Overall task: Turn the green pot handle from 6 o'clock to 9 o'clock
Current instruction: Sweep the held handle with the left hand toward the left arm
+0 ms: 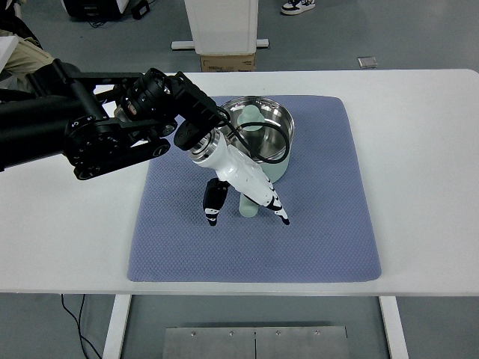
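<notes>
Green pot [268, 138] sits on the blue mat [314, 224] just behind the left hand [241, 187], its pale handle [248, 203] pointing toward the robot at roughly 6 o'clock, so the turn looks not yet made. The hand reaches down over that handle with a dark thumb to one side and white fingers [275, 206] to the other, bracketing it. Whether they actually pinch it I cannot tell; the straddle would suit sweeping it toward 9 o'clock.
</notes>
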Tool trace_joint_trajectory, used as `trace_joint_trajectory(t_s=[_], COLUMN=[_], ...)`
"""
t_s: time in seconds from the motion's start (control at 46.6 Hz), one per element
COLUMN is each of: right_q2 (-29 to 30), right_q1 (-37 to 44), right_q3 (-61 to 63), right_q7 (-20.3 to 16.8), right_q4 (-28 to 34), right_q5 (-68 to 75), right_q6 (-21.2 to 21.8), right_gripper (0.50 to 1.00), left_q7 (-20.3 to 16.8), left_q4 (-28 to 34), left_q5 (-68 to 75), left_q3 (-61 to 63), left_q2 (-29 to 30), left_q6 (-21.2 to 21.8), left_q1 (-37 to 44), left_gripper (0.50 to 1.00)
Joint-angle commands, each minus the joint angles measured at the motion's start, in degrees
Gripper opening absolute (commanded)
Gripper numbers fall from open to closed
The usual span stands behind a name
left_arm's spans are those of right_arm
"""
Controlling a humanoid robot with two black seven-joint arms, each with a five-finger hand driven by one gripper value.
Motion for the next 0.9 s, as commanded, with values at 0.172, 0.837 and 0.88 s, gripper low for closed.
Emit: trace_joint_trajectory(t_s=[0.172, 0.837, 0.88], right_q2=[0.0, 0.0, 0.0], right_q1=[0.0, 0.0, 0.0], right_q3=[-0.1, 0.0, -0.1], right_q7=[0.0, 0.0, 0.0], right_q4=[0.0, 0.0, 0.0], right_q5=[0.0, 0.0, 0.0], right_q6=[0.0, 0.0, 0.0], right_gripper=[1.000, 1.000, 1.000], left_q7=[0.0, 0.0, 0.0], left_q4=[-1.5, -2.8, -2.8], left_q5=[0.5, 0.5, 0.5], left_q3=[0.9, 3.5, 3.5], left_q2=[1.1, 4.4, 4.5], left_q6=[-0.1, 0.4, 0.4], left_q1=[-0.6, -1.8, -1.8], left_gripper=[1.000, 1.000, 1.000])
